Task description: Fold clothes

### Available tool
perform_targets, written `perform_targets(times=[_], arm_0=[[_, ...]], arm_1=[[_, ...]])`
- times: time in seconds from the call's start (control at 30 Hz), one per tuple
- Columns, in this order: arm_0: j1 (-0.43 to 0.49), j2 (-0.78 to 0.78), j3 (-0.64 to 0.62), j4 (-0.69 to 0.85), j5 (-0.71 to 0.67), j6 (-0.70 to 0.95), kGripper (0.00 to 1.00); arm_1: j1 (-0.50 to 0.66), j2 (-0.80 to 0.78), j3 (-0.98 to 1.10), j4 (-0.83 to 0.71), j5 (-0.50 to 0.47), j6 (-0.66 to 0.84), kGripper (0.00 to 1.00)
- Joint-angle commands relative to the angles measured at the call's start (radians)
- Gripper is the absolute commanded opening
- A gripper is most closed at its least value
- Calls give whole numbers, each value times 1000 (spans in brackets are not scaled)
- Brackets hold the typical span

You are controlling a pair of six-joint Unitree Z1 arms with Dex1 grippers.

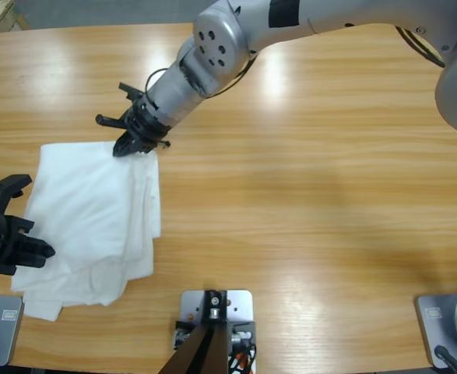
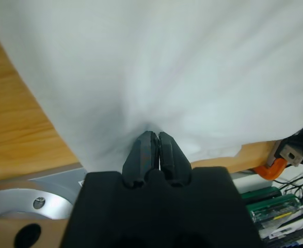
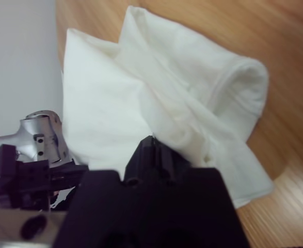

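- The white garment [image 1: 88, 222] lies folded near the table's [image 1: 306, 195] left edge.
- My right gripper [image 1: 129, 146] pinches the garment's far corner, jaws closed.
- My left gripper [image 1: 18, 249] is clamped on its left edge.

Nothing legible anywhere right now. The white garment [image 1: 88, 222] shows only plain cloth in all three views, with no lettering or label in sight, and the wooden table [image 1: 314, 179] carries no markings either.
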Motion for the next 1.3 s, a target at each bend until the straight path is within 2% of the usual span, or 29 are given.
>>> perform_targets(times=[0.03,0.13,0.23,0.33,0.4,0.47,0.53,0.6,0.73,1.03,1.3], arm_0=[[-96,65,41,-24,-33,-101,0],[-157,13,48,-17,-36,-154,0],[-166,-89,18,33,-24,-175,0],[-160,-238,-43,74,80,-167,0],[-121,-304,-51,74,153,-137,0],[-68,-303,-44,64,203,-46,0],[22,-277,-25,8,206,57,0],[96,-250,-11,-54,199,94,0],[187,-201,48,-173,186,83,0],[196,-119,116,-292,160,83,0],[212,-76,104,-318,132,94,0]], arm_1=[[-33,77,2,-13,18,6,0],[-63,51,-11,-17,61,-9,0],[-86,-36,-3,-13,59,-41,0],[-92,-177,68,-16,80,-75,0],[-62,-267,213,-76,92,-86,0],[-22,-332,420,-194,97,-85,0],[25,-381,641,-370,97,-51,0],[81,-402,747,-493,98,-9,0],[166,-364,739,-577,94,57,0],[193,-252,687,-614,87,110,0],[194,-132,592,-625,83,150,0]])
